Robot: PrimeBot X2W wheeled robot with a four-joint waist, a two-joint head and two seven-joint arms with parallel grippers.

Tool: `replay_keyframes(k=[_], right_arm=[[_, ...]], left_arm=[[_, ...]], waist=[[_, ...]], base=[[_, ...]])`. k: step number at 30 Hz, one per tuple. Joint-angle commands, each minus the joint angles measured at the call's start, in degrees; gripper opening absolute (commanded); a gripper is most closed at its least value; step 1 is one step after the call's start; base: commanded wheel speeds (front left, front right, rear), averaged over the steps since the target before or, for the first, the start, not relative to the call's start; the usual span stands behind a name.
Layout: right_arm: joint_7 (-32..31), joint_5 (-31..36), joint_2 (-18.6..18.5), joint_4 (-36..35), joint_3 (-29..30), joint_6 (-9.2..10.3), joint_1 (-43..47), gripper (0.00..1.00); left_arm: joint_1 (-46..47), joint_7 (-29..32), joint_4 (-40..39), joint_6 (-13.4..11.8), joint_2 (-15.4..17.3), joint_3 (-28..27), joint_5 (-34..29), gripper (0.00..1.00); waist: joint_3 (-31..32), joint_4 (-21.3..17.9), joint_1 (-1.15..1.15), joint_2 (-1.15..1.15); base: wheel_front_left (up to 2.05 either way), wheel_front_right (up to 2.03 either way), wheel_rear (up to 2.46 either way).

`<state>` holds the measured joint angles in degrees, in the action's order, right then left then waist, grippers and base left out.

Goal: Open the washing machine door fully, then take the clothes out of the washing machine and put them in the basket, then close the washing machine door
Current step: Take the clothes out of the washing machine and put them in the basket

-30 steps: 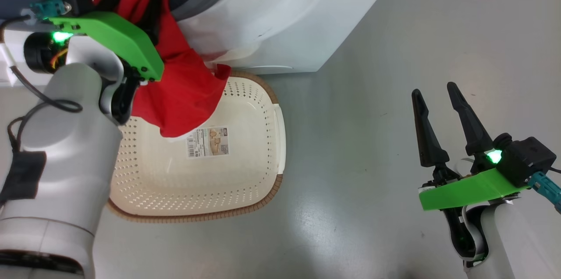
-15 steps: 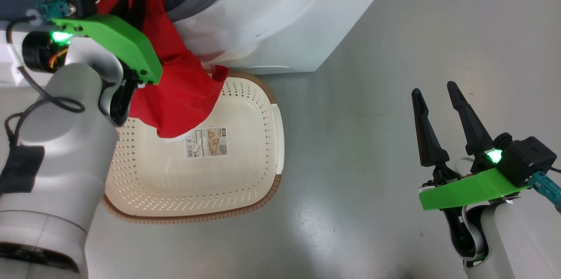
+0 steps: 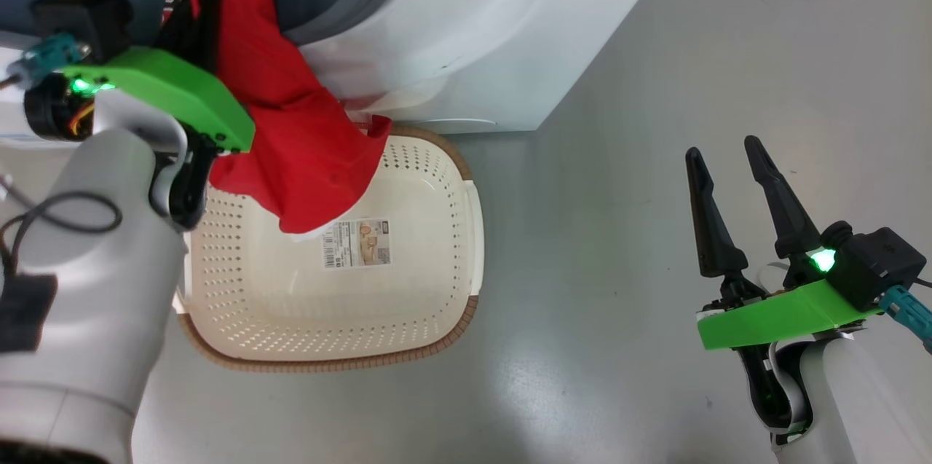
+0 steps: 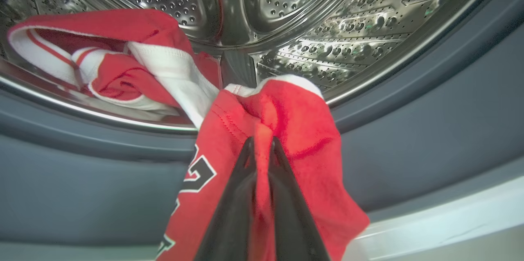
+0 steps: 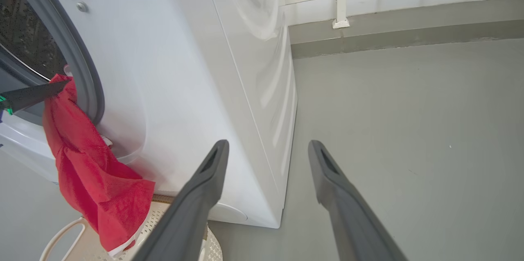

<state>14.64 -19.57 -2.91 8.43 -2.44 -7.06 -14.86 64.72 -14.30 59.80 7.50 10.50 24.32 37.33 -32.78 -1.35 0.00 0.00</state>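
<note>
At the mouth of the washing machine (image 3: 451, 49), the left gripper (image 4: 260, 142) is pinched tight on the red clothes (image 3: 291, 136), which hang down over the basket (image 3: 444, 311) at the machine's foot. Well right of the machine, the right gripper (image 3: 721, 147) stands wide apart, empty.

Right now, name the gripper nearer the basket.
Left. The left gripper, shut on the clothes, sits just past the far rim of the basket; the right gripper, open, hangs well off to its right.
</note>
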Motion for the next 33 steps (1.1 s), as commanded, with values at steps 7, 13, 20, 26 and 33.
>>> replay_keyframes(k=[7, 13, 20, 26, 33], right_arm=[[0.36, 1.05, 0.03, -1.18, -0.97, -0.43, 1.37, 1.00], [0.36, 1.11, 0.03, -1.08, -1.00, -0.43, 1.67, 1.00], [0.36, 1.16, 0.03, -1.06, -1.21, -0.43, 1.56, 1.00], [0.36, 1.24, 0.03, -0.99, -1.29, -0.43, 1.24, 1.00], [0.36, 1.35, 0.03, -1.39, -1.35, -0.43, 0.62, 1.00]], left_arm=[[-13.74, -0.69, -18.26, -1.29, 1.93, -12.72, -6.23, 0.00], [-22.46, -0.69, -26.40, -0.62, -0.71, -18.36, -10.75, 0.00], [-32.14, -0.69, -32.82, -0.07, -4.29, -22.15, -14.01, 0.00], [-35.63, -0.69, -32.30, -0.03, -4.72, -19.50, -12.65, 0.00], [-35.29, -0.70, -29.39, -0.02, -4.31, -17.98, -11.37, 0.00]], waist=[[1.21, 1.02, 0.00, 0.00], [1.65, 1.34, 0.00, 0.00], [1.78, 1.30, 0.00, 0.00], [1.39, 1.30, 0.00, 0.00], [0.06, 0.70, 0.00, 0.00]], base=[[0.00, 0.00, 0.00], [0.00, 0.00, 0.00], [0.00, 0.00, 0.00], [0.00, 0.00, 0.00], [0.00, 0.00, 0.00]])
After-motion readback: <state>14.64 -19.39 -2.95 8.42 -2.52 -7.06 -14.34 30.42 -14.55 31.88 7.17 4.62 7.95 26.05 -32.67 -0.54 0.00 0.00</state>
